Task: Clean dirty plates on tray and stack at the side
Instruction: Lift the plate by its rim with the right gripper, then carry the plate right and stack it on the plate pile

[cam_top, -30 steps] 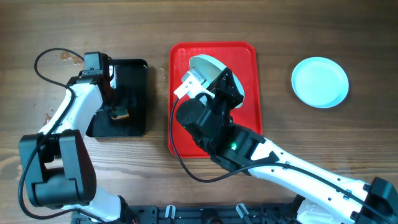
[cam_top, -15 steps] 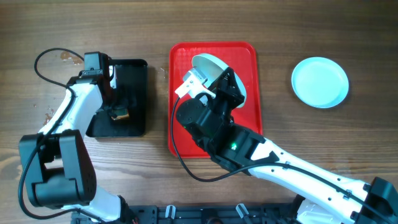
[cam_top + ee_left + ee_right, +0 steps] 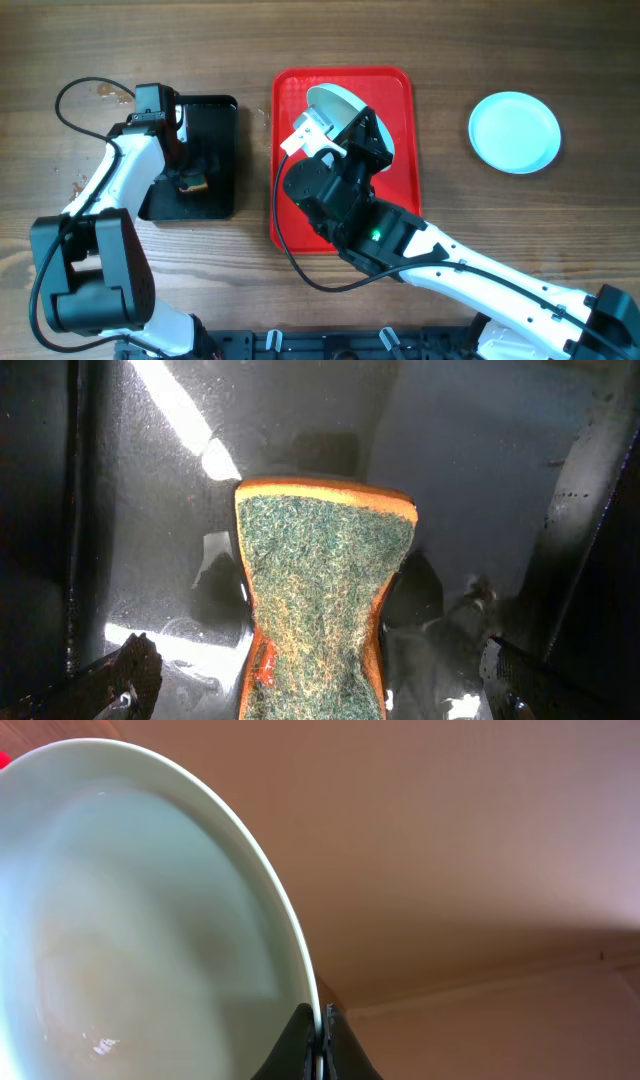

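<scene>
Holding steady: nothing moved over last second. Right jaws pinch rim of pale plate (image 3: pixel 150 920), tilted above red tray (image 3: pixel 400 90). Left jaws spread wide, straddling scouring sponge (image 3: pixel 325 610) in black tray (image 3: pixel 218 125). Wiping apparently not yet begun; another plate (image 3: pixel 515 132) lies on worktop (image 3: pixel 560 50), right.

Sponge (image 3: pixel 192 184) in smaller tray (image 3: pixel 215 130), left of larger tray (image 3: pixel 400 90); plate (image 3: pixel 514 132) rightward.

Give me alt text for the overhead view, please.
The right arm reaches across the red tray, its claw holding a pale plate tilted over the tray's far end. A second plate lies flat on the wooden table to the right, and the left arm dips into a black tray on the left.
</scene>
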Robot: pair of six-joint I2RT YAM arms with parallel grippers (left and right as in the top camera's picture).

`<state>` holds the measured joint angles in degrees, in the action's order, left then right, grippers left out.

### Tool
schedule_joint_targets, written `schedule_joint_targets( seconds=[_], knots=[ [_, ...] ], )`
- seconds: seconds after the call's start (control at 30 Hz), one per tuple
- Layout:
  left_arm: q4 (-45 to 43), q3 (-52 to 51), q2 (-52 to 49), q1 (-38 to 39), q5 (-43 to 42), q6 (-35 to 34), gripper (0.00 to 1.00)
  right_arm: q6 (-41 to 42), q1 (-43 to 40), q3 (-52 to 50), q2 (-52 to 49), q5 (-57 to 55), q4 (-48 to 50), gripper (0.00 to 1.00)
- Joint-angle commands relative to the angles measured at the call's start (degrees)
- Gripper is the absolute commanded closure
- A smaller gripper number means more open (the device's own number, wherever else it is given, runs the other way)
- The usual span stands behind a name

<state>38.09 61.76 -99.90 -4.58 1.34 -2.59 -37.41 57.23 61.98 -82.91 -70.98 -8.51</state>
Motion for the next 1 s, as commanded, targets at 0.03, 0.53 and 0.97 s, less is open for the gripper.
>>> schedule_joint_targets(
  seconds=[0.03, 0.53, 0.97],
  knots=[
    [-0.17, -0.33, 0.46, -0.04, -0.87, 0.85, 0.0, 0.13, 0.2, 0.0, 0.85, -1.09, 0.42, 0.96],
    [-0.17, -0.33, 0.46, -0.04, -0.87, 0.85, 0.0, 1.55, 0.17, -0.02, 0.83, -0.98, 1.01, 0.96],
    [-0.17, -0.33, 0.46, -0.04, -0.87, 0.85, 0.0, 45.53, -14.84, -0.24, 1.22, 41.97, -17.73, 0.96]
  ],
)
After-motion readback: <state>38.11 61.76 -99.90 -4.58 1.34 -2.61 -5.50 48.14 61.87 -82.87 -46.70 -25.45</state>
